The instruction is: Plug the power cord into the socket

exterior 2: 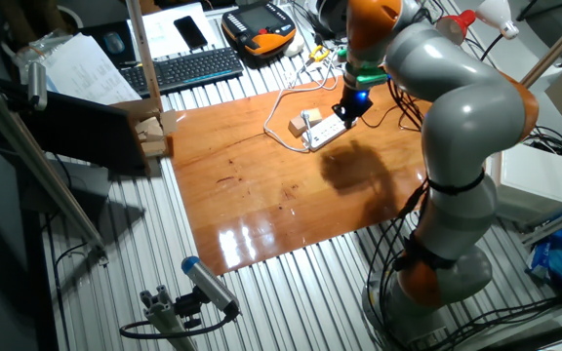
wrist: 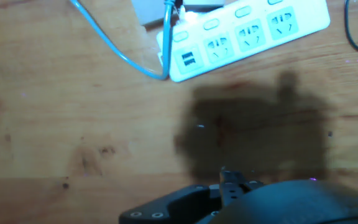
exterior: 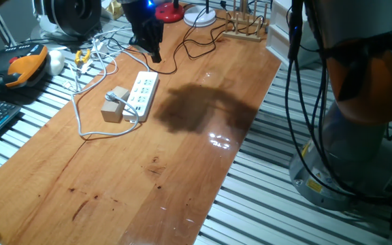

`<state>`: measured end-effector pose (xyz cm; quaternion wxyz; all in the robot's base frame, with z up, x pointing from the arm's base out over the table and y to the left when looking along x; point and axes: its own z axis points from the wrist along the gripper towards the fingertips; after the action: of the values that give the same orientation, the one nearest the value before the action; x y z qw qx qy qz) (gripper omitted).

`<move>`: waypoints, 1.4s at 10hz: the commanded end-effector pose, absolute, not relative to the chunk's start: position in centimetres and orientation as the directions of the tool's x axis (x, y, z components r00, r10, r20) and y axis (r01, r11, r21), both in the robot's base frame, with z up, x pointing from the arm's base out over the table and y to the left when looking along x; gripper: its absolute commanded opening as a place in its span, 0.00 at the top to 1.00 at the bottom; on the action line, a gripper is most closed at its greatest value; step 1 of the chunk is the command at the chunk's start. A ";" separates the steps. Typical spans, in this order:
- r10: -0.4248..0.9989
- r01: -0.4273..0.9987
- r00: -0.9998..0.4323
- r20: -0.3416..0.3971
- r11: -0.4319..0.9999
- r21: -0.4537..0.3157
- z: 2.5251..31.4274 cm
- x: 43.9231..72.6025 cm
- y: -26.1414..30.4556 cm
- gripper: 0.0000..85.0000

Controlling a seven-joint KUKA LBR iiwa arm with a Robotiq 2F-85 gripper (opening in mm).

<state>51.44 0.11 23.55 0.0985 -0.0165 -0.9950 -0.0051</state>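
near edge: bare wooden table (exterior: 148, 197), glare patch and a dark arm shadow right of centre in one fixed view
tan block (exterior: 115, 104): just left of the strip, mid-left of that frame, touching or nearly touching its side; a pale plug seems to sit on it, too small to be sure
socket (exterior: 141, 92): white power strip lying flat, long axis running away from the near edge, upper-middle of one fixed view; in hand view it sits along the top edge (wrist: 253, 31), outlet holes facing up
power cord (exterior: 80, 116): pale cable looping left of the strip in one fixed view and running back up to the clutter at upper left; in hand view reads as a bluish line (wrist: 114, 46) ending at the strip's left end; whether its plug is seated in an outlet, cannot tell
gripper (exterior: 152, 46): dark, hanging above the far end of the strip in one fixed view, clear of the table; holds nothing visible; fingers together, only a blurred dark body at the bottom of hand view
far edge: thin black cables (exterior: 196, 46), wooden rack, lamp base along the top of the frame
step: judged approach phase, cord not in the hand
next move: likely descend left of the strip onto the plug end, grasp it, line the pins up with an outlet, press straight down; the strip may slide
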 end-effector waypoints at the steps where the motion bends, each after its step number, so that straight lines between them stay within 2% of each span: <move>1: 0.079 0.084 -0.981 0.179 0.996 0.020 23.6 51.5 0.1 1.00; 2: 0.095 0.109 -0.977 0.194 0.992 0.066 23.6 51.5 0.1 1.00; 4: 0.152 0.163 -0.972 0.177 0.985 0.051 23.5 51.8 0.3 0.60; 7: 0.151 0.157 -0.981 0.121 0.987 0.044 20.3 57.1 2.9 0.60; 10: 0.124 0.130 -0.988 0.088 0.989 0.076 17.4 59.5 3.8 0.60; 11: 0.074 0.082 -0.993 0.093 0.993 0.086 18.0 59.1 3.9 0.80; 12: -0.005 0.008 -0.991 0.136 0.995 0.098 19.2 58.1 3.7 1.00; 14: -0.062 -0.054 -0.985 0.160 0.997 0.054 19.2 58.1 3.7 1.00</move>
<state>58.11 3.71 19.19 0.0816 0.0035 -0.9963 -0.0254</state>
